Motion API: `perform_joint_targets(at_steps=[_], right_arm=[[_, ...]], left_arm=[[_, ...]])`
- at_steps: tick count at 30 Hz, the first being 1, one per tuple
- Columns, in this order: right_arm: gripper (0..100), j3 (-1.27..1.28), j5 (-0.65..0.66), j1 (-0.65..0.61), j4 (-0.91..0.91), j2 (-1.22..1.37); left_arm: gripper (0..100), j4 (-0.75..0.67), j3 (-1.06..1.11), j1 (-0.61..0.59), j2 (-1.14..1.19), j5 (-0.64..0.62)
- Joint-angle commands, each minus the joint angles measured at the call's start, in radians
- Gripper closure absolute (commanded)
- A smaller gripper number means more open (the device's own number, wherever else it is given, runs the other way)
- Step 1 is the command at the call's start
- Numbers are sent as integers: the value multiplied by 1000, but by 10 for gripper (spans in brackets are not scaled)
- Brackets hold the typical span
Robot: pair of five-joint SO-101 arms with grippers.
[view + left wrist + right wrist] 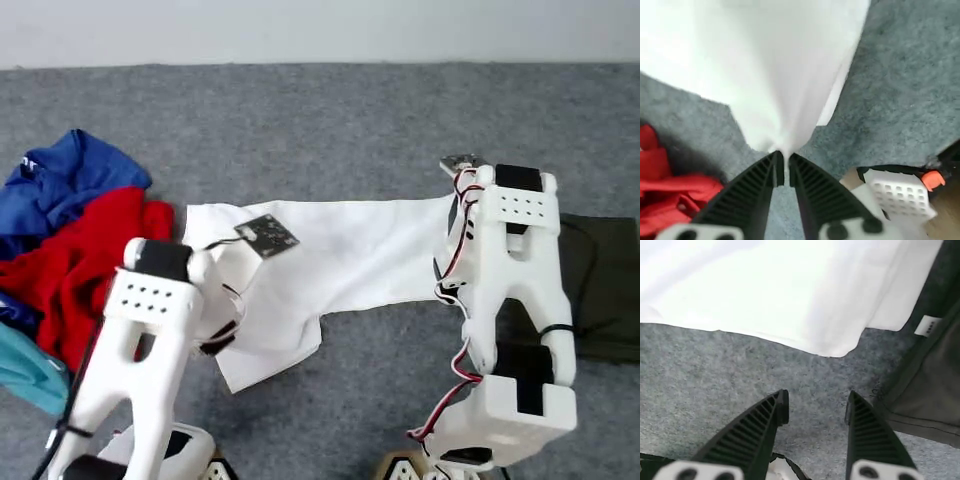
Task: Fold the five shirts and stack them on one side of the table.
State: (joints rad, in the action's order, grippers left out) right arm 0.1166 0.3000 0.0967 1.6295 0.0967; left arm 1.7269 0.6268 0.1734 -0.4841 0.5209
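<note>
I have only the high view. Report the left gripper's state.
Observer: The left gripper is shut, pinching a bunched edge of the white shirt.
Operator: Now the right one.
Observer: The right gripper is open over the bare grey table, just off the white shirt's edge, holding nothing.
Operator: Tell me what lies beside it.
Observer: The dark shirt, with a small white tag at its edge.

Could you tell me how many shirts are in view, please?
5: blue shirt, red shirt and teal shirt heaped at the left; white shirt spread in the middle; dark green shirt at the right.
</note>
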Motion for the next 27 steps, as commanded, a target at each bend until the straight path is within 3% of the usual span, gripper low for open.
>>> perform_joint_targets(at_steps=[1,4,8,15,20,27], right_arm=[[812,-3,3,-4,-1,-39],[809,-3,5,1,1,-39],[809,-3,9,1,2,-39],[809,-3,11,1,25,-39],[809,-3,5,-8,5,-44],[811,-3,9,-10,2,-47]], left_arm=[[985,31,-5,43,-64,11],[976,31,-5,8,-94,11],[886,31,-22,-43,-144,11],[882,25,-124,-146,-242,9],[880,-230,-157,-308,-198,-163],[881,-497,-102,-199,123,-232]])
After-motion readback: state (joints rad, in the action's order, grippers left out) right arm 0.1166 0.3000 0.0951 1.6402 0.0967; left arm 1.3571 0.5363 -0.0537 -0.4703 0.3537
